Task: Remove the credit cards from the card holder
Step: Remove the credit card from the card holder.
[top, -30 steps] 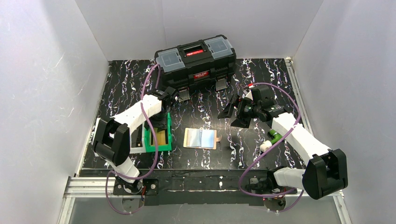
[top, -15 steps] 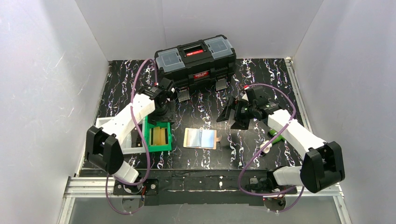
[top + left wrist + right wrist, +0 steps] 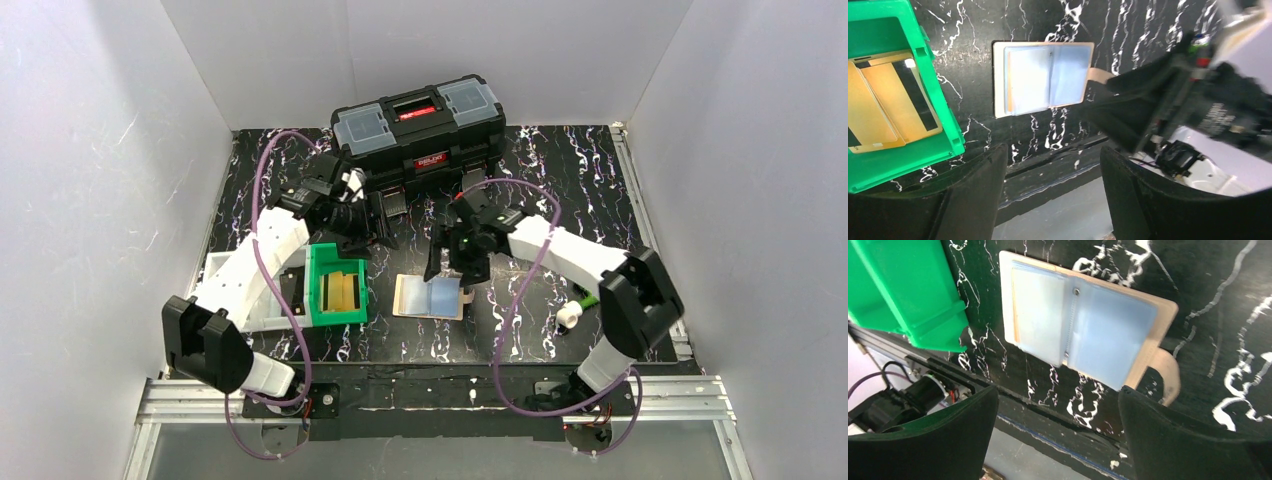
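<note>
The black marbled counter [image 3: 560,180] is carrying everything. A black toolbox [image 3: 420,135] is standing just beyond both grippers, at the far edge. A green bin [image 3: 335,285] is sitting just below and on the near side of the left gripper [image 3: 375,228], holding tan slabs [image 3: 878,107]. That gripper is hovering with its fingers spread and nothing between them. The right gripper [image 3: 452,272] is hanging directly over the holder [image 3: 430,297], its fingers spread wide and empty. It is not touching the holder, as far as the wrist view shows. The holder is lying open and flat on the counter between the two grippers, nearer the right one. In the right wrist view it is showing just ahead of the gap between the fingers. Its sleeves [image 3: 1108,330] are showing pale blue on both halves.
</note>
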Controlling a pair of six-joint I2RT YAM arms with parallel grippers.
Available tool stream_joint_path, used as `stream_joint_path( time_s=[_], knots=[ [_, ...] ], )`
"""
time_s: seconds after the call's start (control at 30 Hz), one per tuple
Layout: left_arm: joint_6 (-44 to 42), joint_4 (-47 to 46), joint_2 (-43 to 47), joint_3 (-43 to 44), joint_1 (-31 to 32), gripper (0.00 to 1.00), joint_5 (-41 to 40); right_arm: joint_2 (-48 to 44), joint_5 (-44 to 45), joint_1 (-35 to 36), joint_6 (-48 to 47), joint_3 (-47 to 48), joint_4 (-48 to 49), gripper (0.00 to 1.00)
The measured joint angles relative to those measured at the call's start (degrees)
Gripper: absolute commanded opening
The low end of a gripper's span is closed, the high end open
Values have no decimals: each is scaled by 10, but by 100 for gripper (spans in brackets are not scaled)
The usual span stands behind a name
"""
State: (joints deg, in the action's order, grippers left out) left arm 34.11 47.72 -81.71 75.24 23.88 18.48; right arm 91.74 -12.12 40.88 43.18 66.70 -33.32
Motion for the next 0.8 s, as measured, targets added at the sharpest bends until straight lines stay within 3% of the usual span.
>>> stream_joint_path(
  time_s=[0.3, 0.8],
  knots=[
    [19, -12, 46, -3, -50, 67, 45, 148, 45, 73, 2, 120, -33, 67],
    [15, -10, 52, -7, -73, 68, 75, 242, 85, 106, -9, 183, -80, 62]
  ],
)
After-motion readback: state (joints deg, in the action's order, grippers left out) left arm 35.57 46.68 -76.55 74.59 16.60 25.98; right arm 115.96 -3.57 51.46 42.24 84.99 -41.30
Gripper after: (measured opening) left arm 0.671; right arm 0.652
